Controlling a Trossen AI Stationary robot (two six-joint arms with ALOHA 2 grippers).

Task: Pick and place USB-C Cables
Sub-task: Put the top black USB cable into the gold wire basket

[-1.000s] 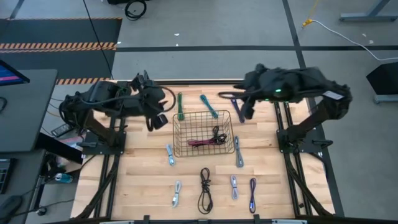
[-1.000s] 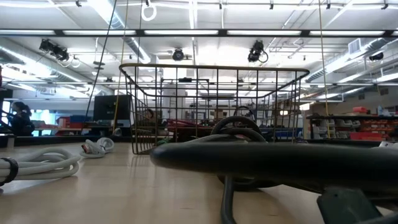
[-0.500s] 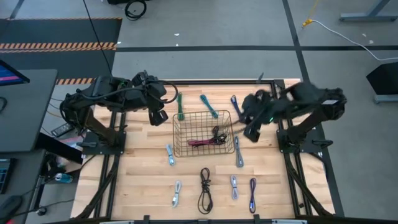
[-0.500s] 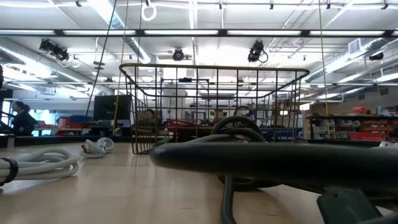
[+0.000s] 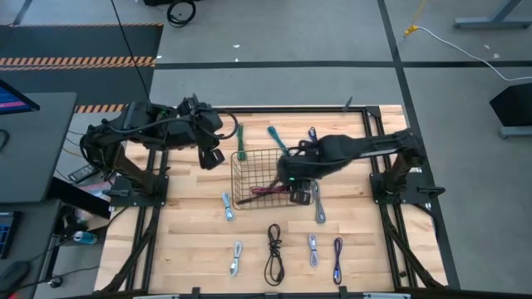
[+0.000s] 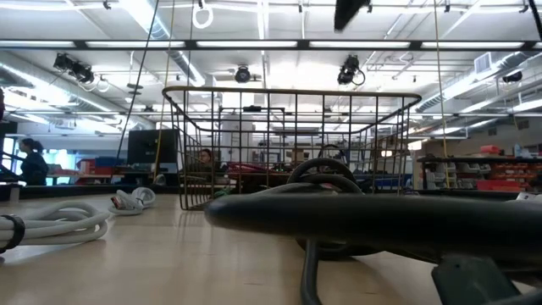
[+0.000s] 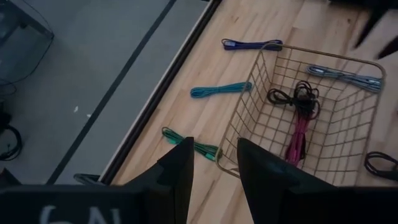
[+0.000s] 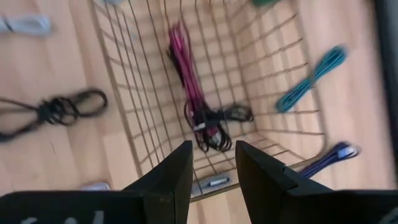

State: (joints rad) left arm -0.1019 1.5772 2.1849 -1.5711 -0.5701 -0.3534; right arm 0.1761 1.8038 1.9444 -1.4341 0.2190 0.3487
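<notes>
- Overhead, we see the USB-C Cables (image 5: 273, 253) as small folded bundles scattered over the wooden counter (image 5: 187, 224): a black one low in the centre, pale blue-grey ones (image 5: 237, 259) beside it and at the basket's lower left and right, a purple one (image 5: 337, 257) at lower right.
- Along the counter's upper edge lie a green cable (image 5: 241, 143), a teal cable (image 5: 278, 140) and a dark blue-purple cable (image 5: 313, 137), each folded into a narrow bundle.
- Inside the wire basket (image 5: 241, 176), mid-frame, rest a magenta cable (image 5: 264, 191) and a black cable (image 5: 291, 179), touching each other.
- Our right pincer (image 5: 301, 193) hangs over the basket's right side; from its wrist view the fingers (image 8: 171, 174) stand apart with nothing between them, above the magenta and black pair.
- Our left pincer (image 5: 213, 156) sits just upper left of the basket, near the green cable; its fingers (image 7: 180, 168) are likewise spread and hold nothing.
- Open wood shows left of the basket and between the lower cables; the basket's wire walls stand around the two cables inside.
- From the low view, a black cable (image 6: 356, 216) fills the foreground before the basket, a pale cable (image 6: 51, 224) lies at left, and a person (image 6: 30, 161) stands far back at left.
</notes>
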